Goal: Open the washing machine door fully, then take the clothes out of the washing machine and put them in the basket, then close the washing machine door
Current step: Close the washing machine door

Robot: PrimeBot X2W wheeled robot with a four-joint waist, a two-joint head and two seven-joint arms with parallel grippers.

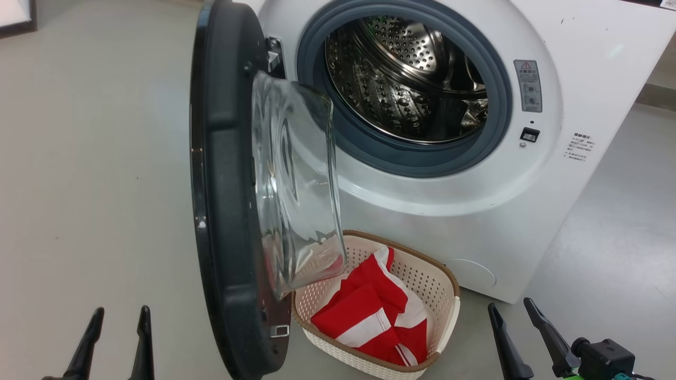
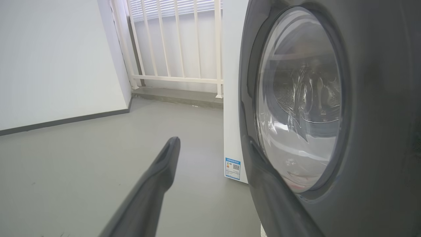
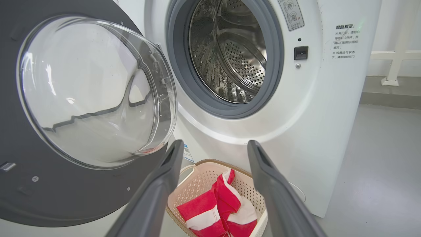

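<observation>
The washing machine [image 1: 528,174] stands white ahead of me, its steel drum [image 1: 406,79] showing bare metal. Its door [image 1: 227,200] swings out toward me, black rim edge-on, with the glass bowl [image 1: 296,179] bulging right. On the floor below, the red and white clothes [image 1: 377,316] lie in the cream basket [image 1: 449,285]. My left gripper [image 1: 113,340] is open at the lower left, on the door's outer side [image 2: 378,131]. My right gripper [image 1: 520,332] is open at the lower right, to the right of the basket [image 3: 197,184] and clothes [image 3: 213,210], holding nothing.
Grey floor [image 1: 90,158] spreads to the left of the door. A white wall [image 2: 56,59] and a white railing [image 2: 177,42] stand behind the machine. The basket sits close under the door's lower edge.
</observation>
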